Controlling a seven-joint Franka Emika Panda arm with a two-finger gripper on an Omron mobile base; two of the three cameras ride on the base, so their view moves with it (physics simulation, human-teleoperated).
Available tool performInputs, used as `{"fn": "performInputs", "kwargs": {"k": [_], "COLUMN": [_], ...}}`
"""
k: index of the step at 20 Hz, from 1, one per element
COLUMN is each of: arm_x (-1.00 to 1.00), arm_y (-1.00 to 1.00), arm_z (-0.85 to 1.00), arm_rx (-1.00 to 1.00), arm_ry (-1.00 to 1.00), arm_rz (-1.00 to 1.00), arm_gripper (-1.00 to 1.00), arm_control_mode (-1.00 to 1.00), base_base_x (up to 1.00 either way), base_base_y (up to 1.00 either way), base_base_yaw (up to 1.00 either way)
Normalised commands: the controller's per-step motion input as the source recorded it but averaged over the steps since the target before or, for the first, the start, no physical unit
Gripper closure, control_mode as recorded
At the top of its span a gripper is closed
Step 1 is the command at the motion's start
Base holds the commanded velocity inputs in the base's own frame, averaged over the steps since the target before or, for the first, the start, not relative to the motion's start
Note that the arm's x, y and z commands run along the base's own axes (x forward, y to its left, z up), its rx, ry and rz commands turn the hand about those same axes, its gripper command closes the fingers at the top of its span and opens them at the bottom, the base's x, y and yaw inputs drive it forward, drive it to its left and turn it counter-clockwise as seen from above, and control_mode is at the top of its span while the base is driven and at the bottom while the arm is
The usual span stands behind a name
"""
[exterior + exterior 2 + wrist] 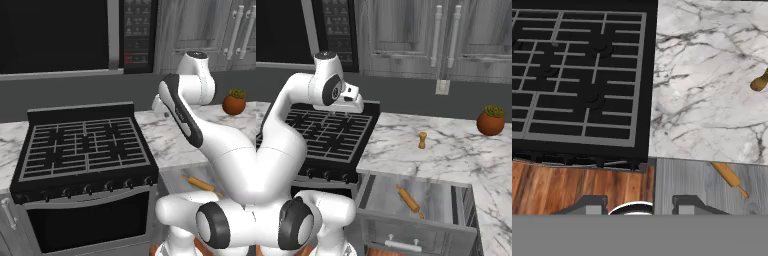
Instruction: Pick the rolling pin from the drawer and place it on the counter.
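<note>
Reach | pincer [637,204] open, empty, high over stove edge | rolling pin [409,199] diagonal in open drawer [421,221] | descend, straddle mid-barrel crosswise

Rolling pin [409,200]: slim light-brown wood, narrow handles at both ends, lying flat and diagonal on the floor of the drawer [456,200], lower center of the right base view, lower right in the hand view. Drawer: grey, pulled open, silver bar handle on its front panel. Counter [451,150]: white marble with grey veining, directly above and behind the drawer.
</note>
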Motion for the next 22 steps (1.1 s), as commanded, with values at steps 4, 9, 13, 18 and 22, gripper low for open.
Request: {"fn": "performInputs", "kwargs": {"k": [4,9,13,18,22], "arm_x": [0.0,0.0,0.0,0.0,0.0], "arm_y": [0.0,0.0,0.0,0.0,-0.16], "arm_z": [0.0,0.0,0.0,0.0,-0.1], "arm_rx": [0.0,0.0,0.0,0.0,0.03], "arm_ry": [0.0,0.0,0.0,0.0,0.0], "arm_rz": [0.0,0.0,0.0,0.0,0.0], "arm_gripper": [-1.0,-1.0,-1.0,-1.0,-1.0], "arm_control_mode": [1.0,1.0,1.0,1.0,-1.0], "base_base_x": [-0.13,-0.5,-0.64,-0.5,-0.05], "base_base_y": [-0.04,-0.29,-0.28,-0.27,-0.14], "base_base_yaw": [0.0,0.0,0.0,0.0,0.0]}}
